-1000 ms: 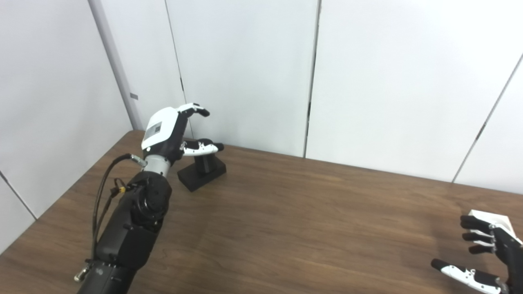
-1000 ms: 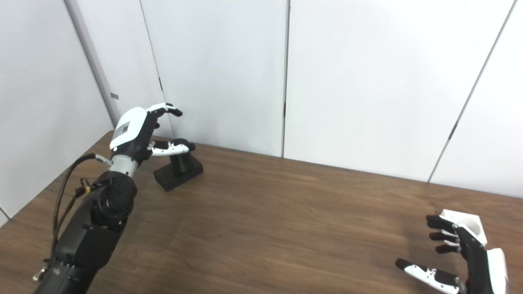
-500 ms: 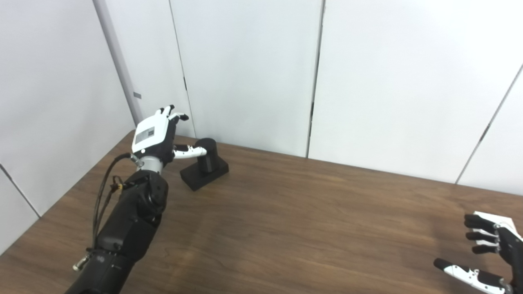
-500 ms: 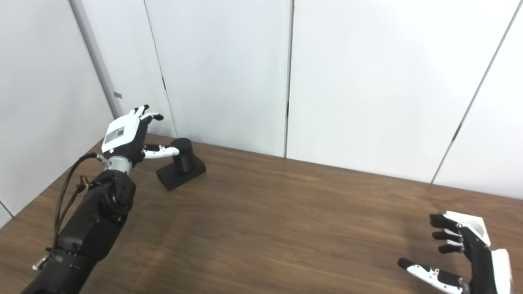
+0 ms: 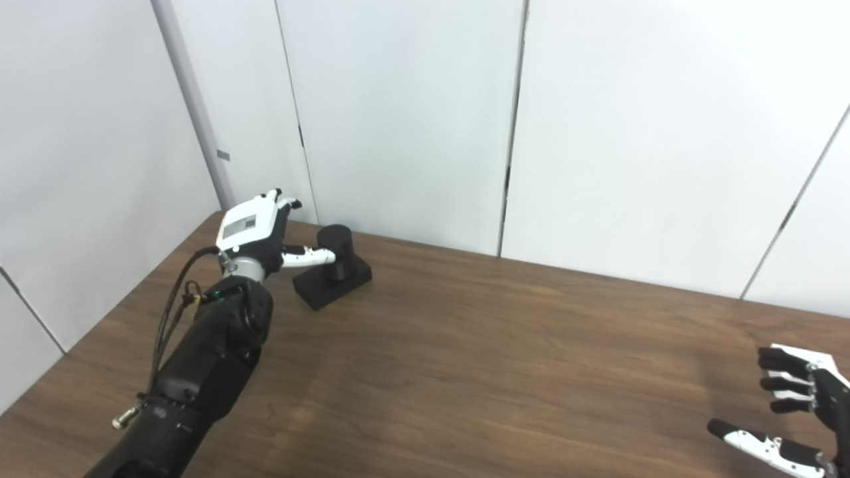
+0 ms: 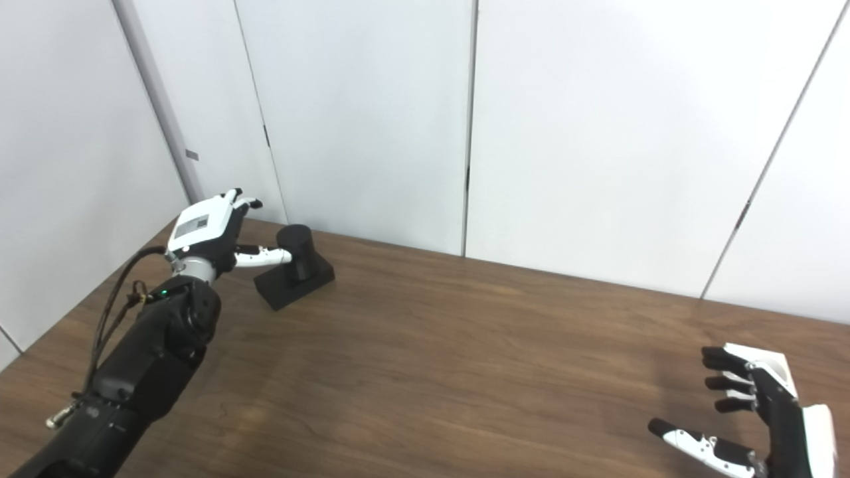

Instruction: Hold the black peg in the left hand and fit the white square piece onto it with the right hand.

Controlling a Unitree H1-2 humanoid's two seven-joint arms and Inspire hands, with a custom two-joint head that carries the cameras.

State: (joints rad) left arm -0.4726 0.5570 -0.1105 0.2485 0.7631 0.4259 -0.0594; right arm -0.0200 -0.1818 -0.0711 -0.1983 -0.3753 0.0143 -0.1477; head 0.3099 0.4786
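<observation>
Toward the upper left of the frame, the black peg (image 5: 334,242) stood upright on its black base (image 5: 332,281) on the wooden table (image 5: 465,358), near the far corner by the white wall panels (image 5: 412,113). Beside it the left hand (image 5: 255,226) was spread open and held nothing, its thumb reaching across to the side of the peg, whether touching could not be told. A small grey label on the hand's white back was too blurred to read. At the lower right edge the right hand (image 6: 764,425) was also open and empty, fingers apart, just in front of the white square piece (image 6: 764,366) lying on the table.
</observation>
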